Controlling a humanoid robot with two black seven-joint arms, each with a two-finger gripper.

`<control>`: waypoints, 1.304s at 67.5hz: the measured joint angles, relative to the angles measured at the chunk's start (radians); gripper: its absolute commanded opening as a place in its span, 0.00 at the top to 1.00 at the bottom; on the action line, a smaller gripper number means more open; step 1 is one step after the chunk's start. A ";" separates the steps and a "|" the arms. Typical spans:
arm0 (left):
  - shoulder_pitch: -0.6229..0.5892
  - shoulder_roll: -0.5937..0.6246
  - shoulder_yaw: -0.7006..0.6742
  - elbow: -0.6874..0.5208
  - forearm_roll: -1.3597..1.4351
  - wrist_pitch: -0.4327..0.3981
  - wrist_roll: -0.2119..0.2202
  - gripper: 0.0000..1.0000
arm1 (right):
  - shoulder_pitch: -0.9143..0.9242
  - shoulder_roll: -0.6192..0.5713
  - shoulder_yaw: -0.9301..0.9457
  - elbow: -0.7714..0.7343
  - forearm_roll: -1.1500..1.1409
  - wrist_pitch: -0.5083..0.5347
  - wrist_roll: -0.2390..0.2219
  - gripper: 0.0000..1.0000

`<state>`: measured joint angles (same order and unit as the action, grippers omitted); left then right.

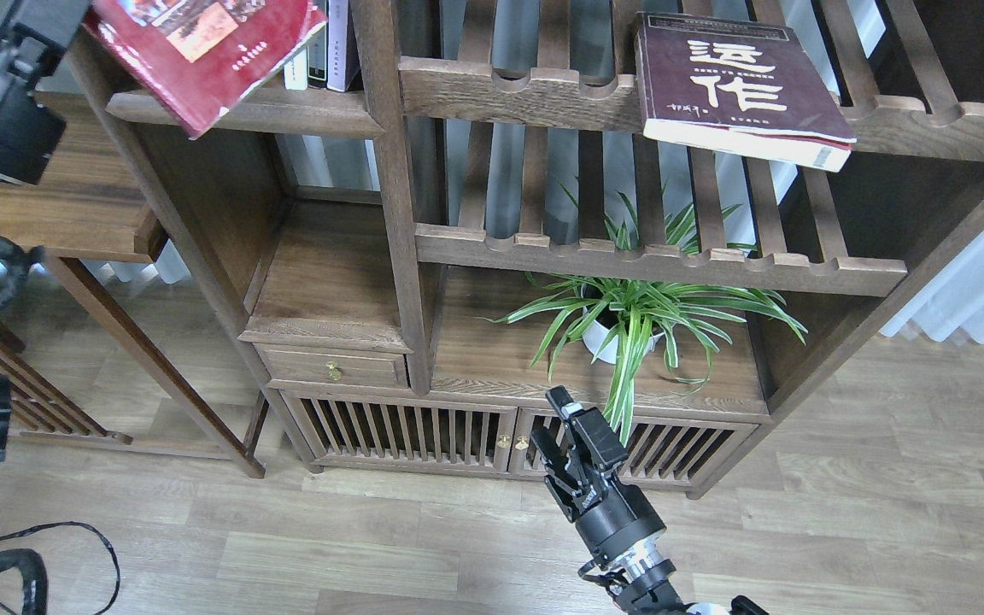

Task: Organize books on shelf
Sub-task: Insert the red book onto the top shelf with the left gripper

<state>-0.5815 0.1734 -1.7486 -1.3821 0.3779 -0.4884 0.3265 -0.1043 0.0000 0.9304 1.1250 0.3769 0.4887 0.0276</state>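
A spider plant (pixel 641 312) in a white pot (pixel 607 342) stands on the low cabinet top (pixel 492 359), beneath two slatted racks (pixel 654 256) with notched front rails. Below are slatted cabinet doors (pixel 411 431) and a small drawer (pixel 334 369) with a brass knob. Thin upright books (pixel 321 43) stand at top left, above the wood-plank floor (pixel 842 512).

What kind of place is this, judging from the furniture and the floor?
Probably a home living room or study, perhaps staged. A dark wooden display cabinet holds books such as the maroon book, a potted spider plant stands inside it, and the wood-plank floor meets pale curtains.
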 measured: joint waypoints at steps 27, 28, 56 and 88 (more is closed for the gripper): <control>0.000 0.035 -0.007 0.021 0.002 0.000 0.001 0.94 | 0.002 0.000 -0.004 -0.013 0.000 0.000 0.001 0.07; 0.000 0.035 -0.007 0.025 0.002 0.000 0.000 0.94 | 0.002 0.000 -0.004 -0.013 0.000 0.000 0.001 0.07; -0.045 -0.001 -0.005 0.054 -0.028 0.000 -0.021 0.94 | 0.001 0.000 -0.003 -0.020 0.000 0.000 0.001 0.05; -0.074 -0.013 -0.006 0.049 -0.121 0.000 -0.018 0.94 | 0.000 0.000 0.006 -0.021 0.000 0.000 0.002 0.04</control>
<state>-0.6556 0.1608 -1.7541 -1.3330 0.2565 -0.4888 0.3089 -0.1044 0.0000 0.9363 1.1044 0.3774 0.4887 0.0292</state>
